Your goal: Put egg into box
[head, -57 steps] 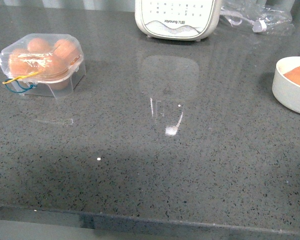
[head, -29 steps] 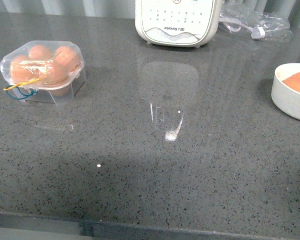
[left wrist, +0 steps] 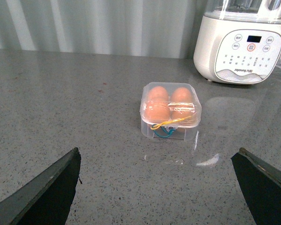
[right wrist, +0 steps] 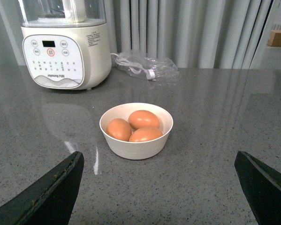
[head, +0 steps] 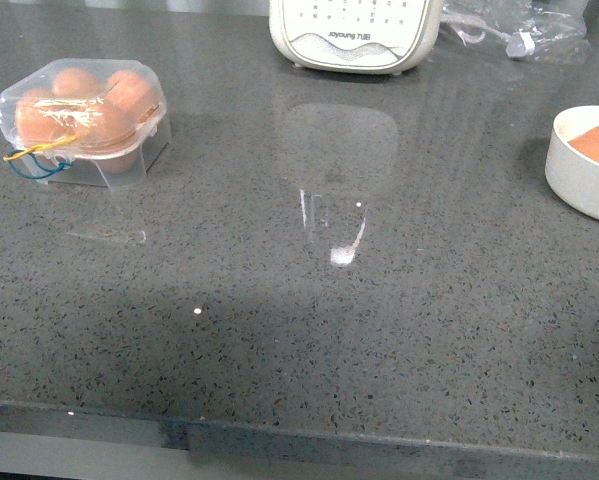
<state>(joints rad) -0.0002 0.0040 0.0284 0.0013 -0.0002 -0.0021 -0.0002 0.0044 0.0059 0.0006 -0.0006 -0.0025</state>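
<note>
The clear box (head: 79, 120) stands at the far left of the grey counter, lid shut, with brown eggs filling its slots and a blue-and-yellow tie (head: 37, 160) at its front. It also shows in the left wrist view (left wrist: 170, 110), ahead of my open, empty left gripper (left wrist: 159, 187). Three brown eggs (right wrist: 139, 126) lie in a round white bowl (right wrist: 136, 146) ahead of my open, empty right gripper (right wrist: 159, 187). The bowl shows at the right edge of the front view (head: 583, 170). Neither gripper shows in the front view.
A white appliance with buttons (head: 354, 35) stands at the back centre, also in the wrist views (left wrist: 243, 44) (right wrist: 65, 47). A clear plastic bag (head: 519, 35) with a cable lies behind the bowl. The counter's front edge (head: 299, 435) runs along the bottom.
The front view has shifted slightly, and everything in it sits a little differently in the frame. Nothing on the counter has moved relative to the rest.
</note>
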